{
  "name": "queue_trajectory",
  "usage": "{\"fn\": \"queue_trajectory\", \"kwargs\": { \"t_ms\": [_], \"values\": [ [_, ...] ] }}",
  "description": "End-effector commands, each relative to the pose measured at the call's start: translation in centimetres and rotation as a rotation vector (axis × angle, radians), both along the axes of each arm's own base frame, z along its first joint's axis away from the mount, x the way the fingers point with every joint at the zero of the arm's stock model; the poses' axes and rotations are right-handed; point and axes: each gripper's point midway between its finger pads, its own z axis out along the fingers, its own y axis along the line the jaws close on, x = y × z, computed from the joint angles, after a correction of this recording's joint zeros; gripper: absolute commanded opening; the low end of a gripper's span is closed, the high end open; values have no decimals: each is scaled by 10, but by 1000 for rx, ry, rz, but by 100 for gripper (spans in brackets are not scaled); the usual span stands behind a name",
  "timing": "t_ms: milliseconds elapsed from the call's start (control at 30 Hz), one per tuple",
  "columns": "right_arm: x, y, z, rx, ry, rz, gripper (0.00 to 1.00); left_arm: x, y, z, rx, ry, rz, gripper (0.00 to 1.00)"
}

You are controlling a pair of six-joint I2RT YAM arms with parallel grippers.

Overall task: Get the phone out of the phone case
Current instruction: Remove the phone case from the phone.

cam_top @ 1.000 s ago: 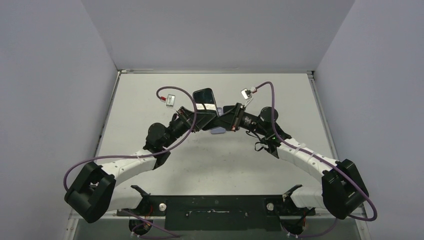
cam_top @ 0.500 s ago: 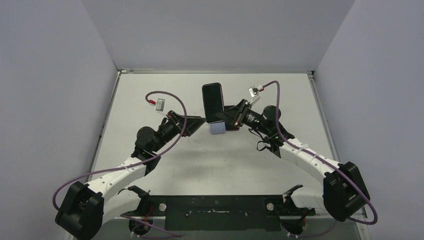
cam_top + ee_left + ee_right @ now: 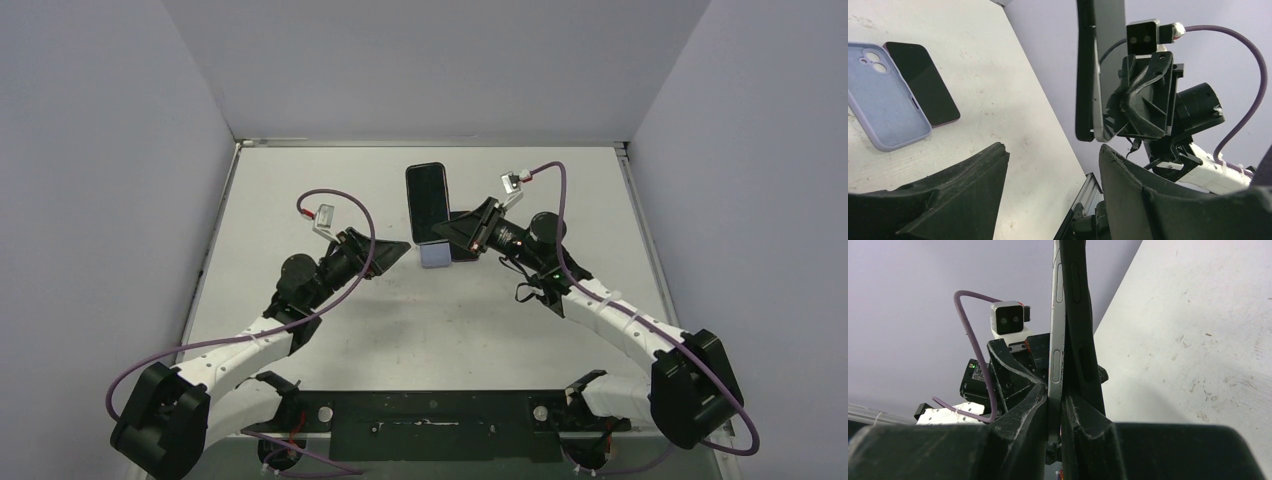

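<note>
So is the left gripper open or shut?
Open: the fingers of the left gripper stand wide apart in its wrist view, holding nothing.

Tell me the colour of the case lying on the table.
The case is pale lavender; the left wrist view shows it best.

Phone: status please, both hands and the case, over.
Left hand open, off the phone. Right hand shut on phone, held flat. Black case on it, one side peeled. Lilac case on table, not in the way.
</note>
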Motion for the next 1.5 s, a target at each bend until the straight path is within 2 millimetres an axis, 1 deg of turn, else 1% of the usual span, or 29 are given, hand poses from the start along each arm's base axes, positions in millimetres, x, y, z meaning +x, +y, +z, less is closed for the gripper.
{"fn": "queue_trajectory", "kwargs": {
  "t_ms": [0, 100, 267, 500, 633, 800, 1033, 1233, 1333, 1467],
  "values": [
    [-15, -6, 55, 99, -174, 9, 0, 1, 3, 9, -13, -28, 16, 62],
    [-18, -7, 57, 99, -179, 11, 0, 0, 2, 10, -13, -33, 9, 59],
    [-22, -5, 58, 97, -185, 19, 0, -2, -3, 20, -24, -69, -23, 59],
    [-24, -3, 57, 95, -187, 26, 0, -12, -12, 37, -50, -146, -107, 64],
    [-24, -2, 59, 96, -193, 29, 0, -14, -15, 38, -50, -158, -130, 66],
    [-27, 0, 61, 98, -199, 40, 0, -11, -15, 36, -50, -147, -124, 66],
    [-31, 1, 59, 97, -193, 50, 0, -6, -18, 41, -57, -158, -126, 66],
    [-34, 2, 58, 94, -191, 61, 0, -4, -19, 44, -82, -152, -123, 63],
    [-37, 2, 55, 88, -186, 71, 0, -5, -20, 51, -104, -164, -133, 62],
    [-41, 3, 51, 80, -182, 92, 0, -4, -21, 63, -139, -178, -143, 55]
  ]
}}
